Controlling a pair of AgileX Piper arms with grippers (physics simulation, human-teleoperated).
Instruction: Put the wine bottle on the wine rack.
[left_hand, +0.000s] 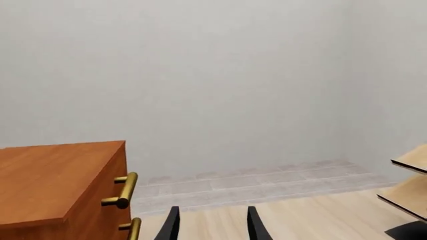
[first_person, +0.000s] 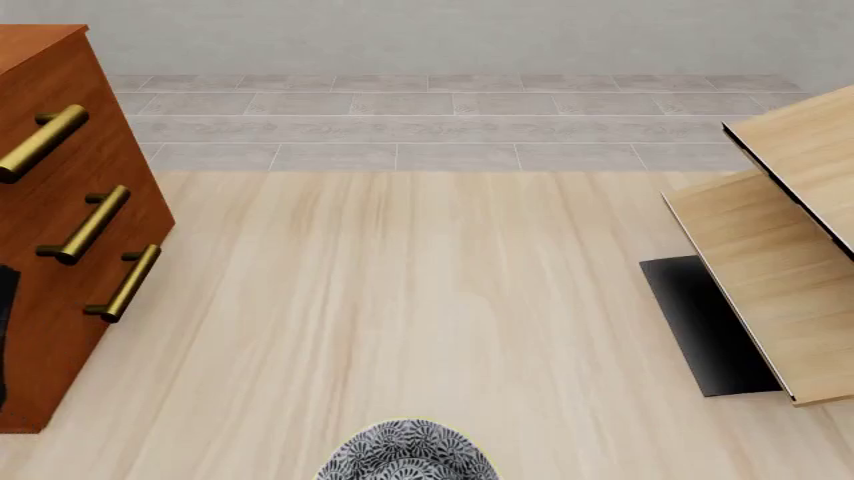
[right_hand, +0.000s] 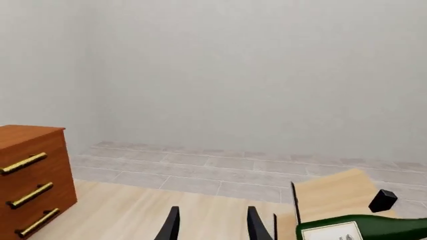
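In the right wrist view, the right pincer is seen spread and empty at lower centre. The wine bottle lies at lower right against the wine rack. Rigid, slippery, breakable glass is judged; its body should be gripped.

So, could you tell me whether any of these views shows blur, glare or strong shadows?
All three are sharp, evenly lit renders. Front view: no glare on the pale wooden tabletop; the slanted light-wood wine rack casts no clear shadow. Right wrist view: the dark green glass wine bottle shows no bright highlight. Left wrist view: plain flat grey wall.
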